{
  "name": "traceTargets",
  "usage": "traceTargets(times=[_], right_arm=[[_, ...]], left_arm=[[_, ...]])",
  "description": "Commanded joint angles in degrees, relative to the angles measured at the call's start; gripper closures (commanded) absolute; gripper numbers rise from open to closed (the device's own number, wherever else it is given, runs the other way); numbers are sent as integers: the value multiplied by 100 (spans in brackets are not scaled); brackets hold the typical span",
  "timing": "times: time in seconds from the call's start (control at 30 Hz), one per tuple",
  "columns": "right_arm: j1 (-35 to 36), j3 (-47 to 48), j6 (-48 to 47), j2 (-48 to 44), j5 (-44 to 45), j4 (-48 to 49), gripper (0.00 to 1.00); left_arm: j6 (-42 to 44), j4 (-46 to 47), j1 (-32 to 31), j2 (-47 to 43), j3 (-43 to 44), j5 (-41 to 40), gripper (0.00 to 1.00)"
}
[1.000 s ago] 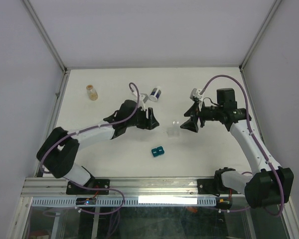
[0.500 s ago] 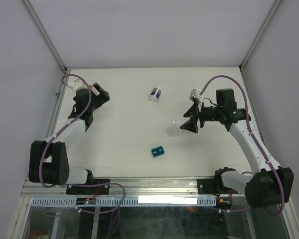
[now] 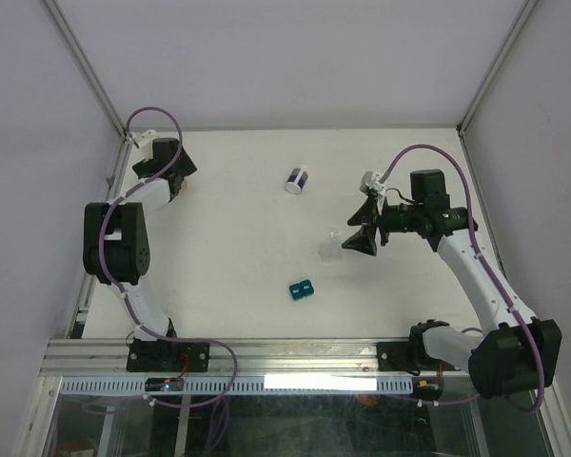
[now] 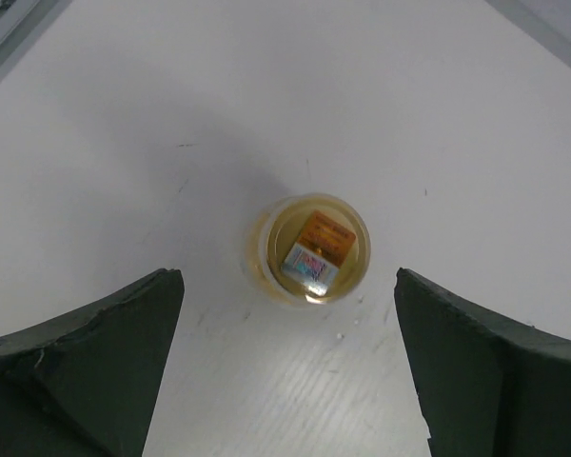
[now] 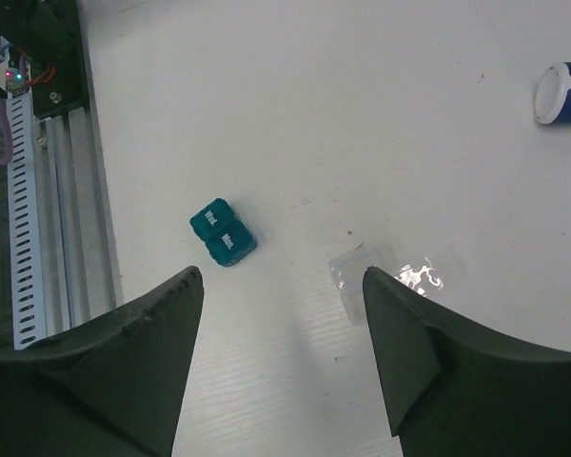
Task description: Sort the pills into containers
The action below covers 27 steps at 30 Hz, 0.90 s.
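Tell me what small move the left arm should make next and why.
Probably lower the left end effector straight down: its jaws stand open either side of the small round clear plastic jar with orange contents, upright below and untouched.

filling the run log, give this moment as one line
left gripper open over pills | right gripper open near clear containers | nothing held | teal block and white jar lying apart

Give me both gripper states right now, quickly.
Left gripper: open, holding nothing, above the pills.
Right gripper: open, holding nothing, above the clear containers.
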Motion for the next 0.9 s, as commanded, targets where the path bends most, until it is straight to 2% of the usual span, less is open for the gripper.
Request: traceTargets(times=[0.0, 0.17, 0.33, 0.4, 0.47, 0.57, 0.7, 0.87], right_arm=[[66, 93, -93, -35, -214, 120, 29], [75, 98, -104, -48, -208, 111, 29], [84, 104, -101, -48, -197, 104, 29], [84, 104, -97, -46, -203, 98, 29], [84, 100, -104, -35, -206, 96, 29], [85, 101, -112, -26, -226, 99, 29], [84, 84, -224, -13, -453, 40, 29], [75, -91, -674, -158, -1272, 34, 28]], left_arm=[[452, -206, 80, 490, 798, -232, 5], [560, -524, 146, 1032, 1328, 132, 19], [552, -528, 152, 1058, 1355, 204, 35], [560, -524, 150, 983, 1325, 266, 45], [541, -533, 139, 843, 1281, 478, 63], [386, -535, 104, 441, 1072, 933, 84], [43, -468, -168, -468, 377, 1936, 94], [-171, 199, -1066, -1740, -787, 3234, 100]])
